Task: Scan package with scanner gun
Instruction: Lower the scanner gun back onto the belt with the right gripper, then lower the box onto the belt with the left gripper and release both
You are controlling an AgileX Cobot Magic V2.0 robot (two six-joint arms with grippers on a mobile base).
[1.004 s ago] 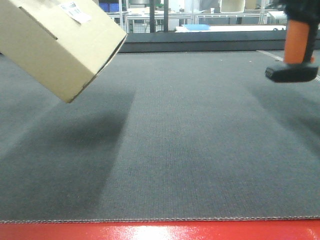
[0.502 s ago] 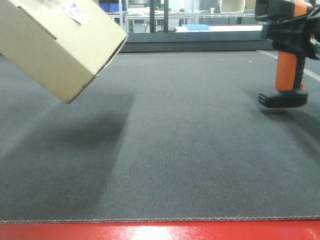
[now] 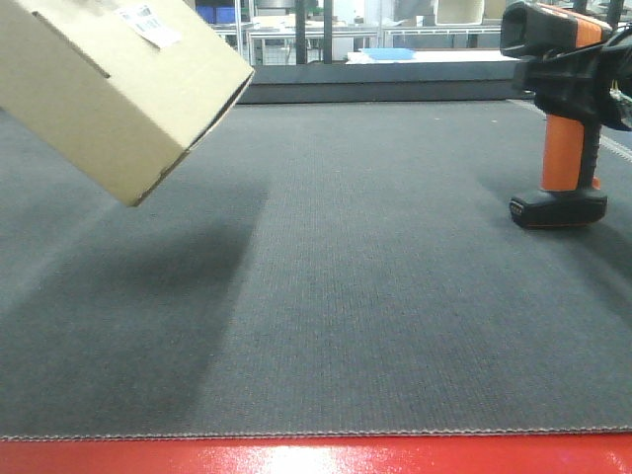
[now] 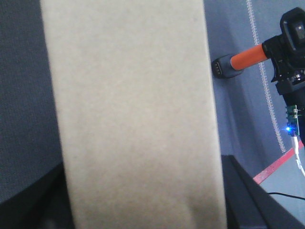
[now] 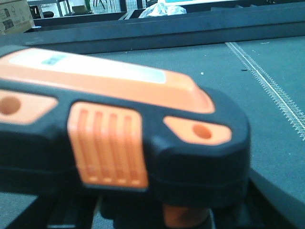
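Two grippers are busy here: we see the left gripper (image 4: 143, 206) clamped on the tan cardboard box (image 3: 109, 89), which hangs tilted above the left of the gray desk (image 3: 346, 296). The right gripper (image 3: 581, 84) grips the handle of the orange-and-black scanner (image 3: 565, 153), upright at the desk's right, well apart from the box.
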